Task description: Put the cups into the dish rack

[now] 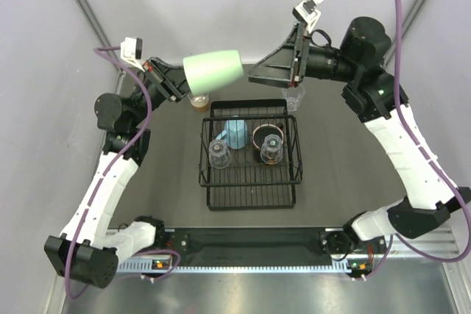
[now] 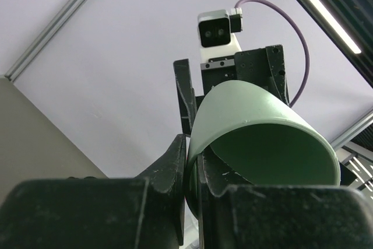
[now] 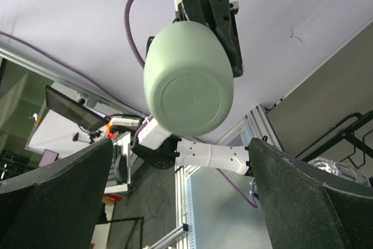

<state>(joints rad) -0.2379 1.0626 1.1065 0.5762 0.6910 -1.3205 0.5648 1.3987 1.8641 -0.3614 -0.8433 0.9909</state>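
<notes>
One tumbler (image 1: 213, 70) in hand, midair, on its side just past the rack's (image 1: 250, 193) 12 o'clock edge. My left gripper (image 1: 179, 83) pinches its rim wall, one finger inside. My right gripper (image 1: 256, 73) gapes wide at the tumbler's 3 o'clock, facing the base, not touching. Step, I judge: handover. Next: right fingers straddle the body and close before left lets go. Tumbler: pale green, matte, tapered, empty.
</notes>
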